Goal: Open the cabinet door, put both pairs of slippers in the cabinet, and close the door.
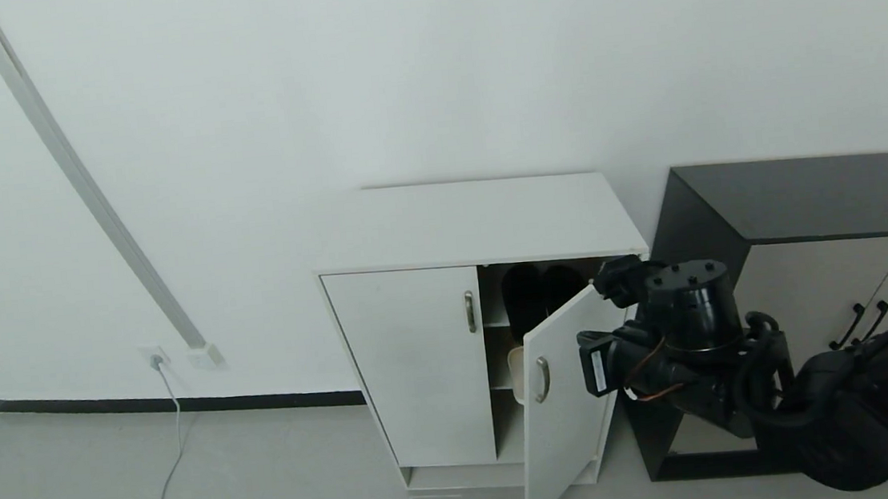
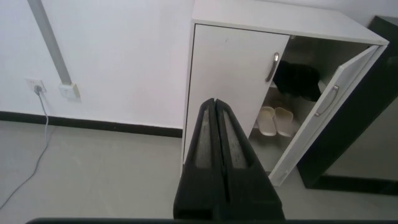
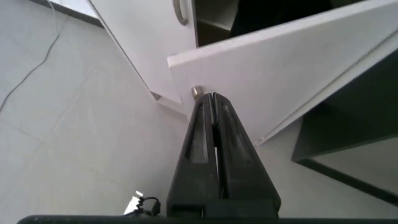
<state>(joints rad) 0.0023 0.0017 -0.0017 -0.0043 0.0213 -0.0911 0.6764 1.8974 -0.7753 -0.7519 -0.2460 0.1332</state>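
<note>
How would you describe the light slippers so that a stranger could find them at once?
Find the white cabinet standing next to the black cabinet; its right door is partly open. Inside, one level below the black slippers, sit the cream slippers, side by side. They are the only light-coloured pair in there.

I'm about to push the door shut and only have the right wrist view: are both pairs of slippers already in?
Observer: Yes, a black pair sits in the top compartment of the cabinet.
Operator: And the second pair?
Observer: A cream pair lies side by side one compartment lower.
Operator: Is the left arm in the way?
Observer: No, the left gripper is shut and held back from the cabinet, apart from the right door.
</note>
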